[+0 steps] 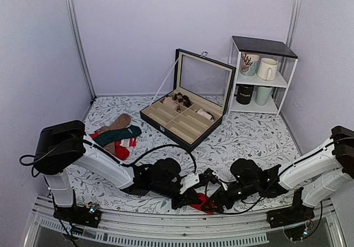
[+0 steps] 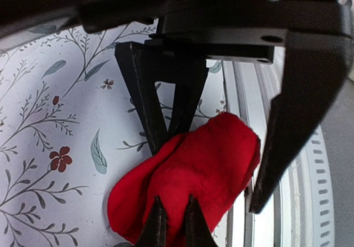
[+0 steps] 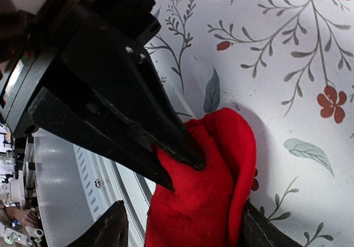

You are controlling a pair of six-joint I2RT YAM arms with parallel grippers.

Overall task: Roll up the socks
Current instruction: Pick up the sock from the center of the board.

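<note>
Two robot arms meet over a bunched red sock (image 1: 203, 202) at the near edge of a flower-print table (image 1: 249, 139), just beside the metal rail (image 1: 166, 227) that runs along the front. The left gripper (image 2: 173, 205) is clenched on the sock, its two thin fingertips close together and dug into the fuzzy cloth. The right gripper (image 3: 182, 230) is spread wide, one finger on each side of the bundle and neither pressing it. The right wrist view shows the sock folded over on itself, with the left arm's dark fingers biting into the fold from the rail side. No cuff shows in any view; only plain red cloth is seen.

Farther back on the table, a black box (image 1: 185, 111) with pale compartments stands with its lid raised. To its left lies a pile of socks (image 1: 116, 133) in green, brown and red. A white shelf (image 1: 263, 75) in the far right corner holds mugs (image 1: 267, 68) on two levels.
</note>
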